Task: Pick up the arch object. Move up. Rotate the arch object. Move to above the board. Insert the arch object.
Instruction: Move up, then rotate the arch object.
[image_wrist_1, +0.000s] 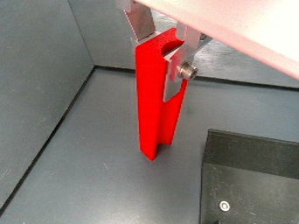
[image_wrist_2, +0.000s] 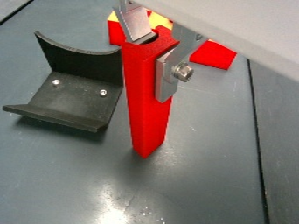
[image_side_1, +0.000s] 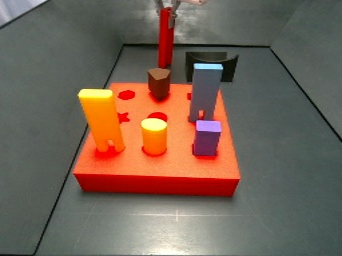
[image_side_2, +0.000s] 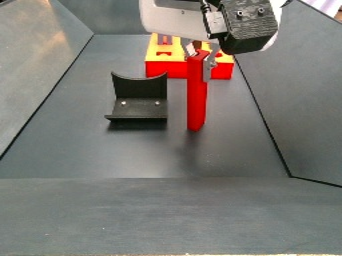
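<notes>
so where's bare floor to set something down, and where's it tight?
Free: floor in front of the board and along its side toward the wall. Tight: behind the board, where the fixture stands beside the arch object, gripped upright by the claw.

Bright red arch object (image_wrist_2: 146, 101), held by gripper (image_wrist_2: 158, 54) w/ silver fingers (image_wrist_2: 167, 70). Red-orange board (image_side_1: 160, 170) w/ orange-yellow block (image_side_1: 100, 120), blue-grey pillar (image_side_1: 206, 92), purple peg (image_side_1: 206, 138). Black fixture (image_side_2: 136, 97) on dk grey floor (image_side_2: 120, 150).

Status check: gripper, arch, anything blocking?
Gripper shut on arch object near its top. Arch upright, base at floor. Fixture beside it, apart. Board beyond, untouched.
</notes>
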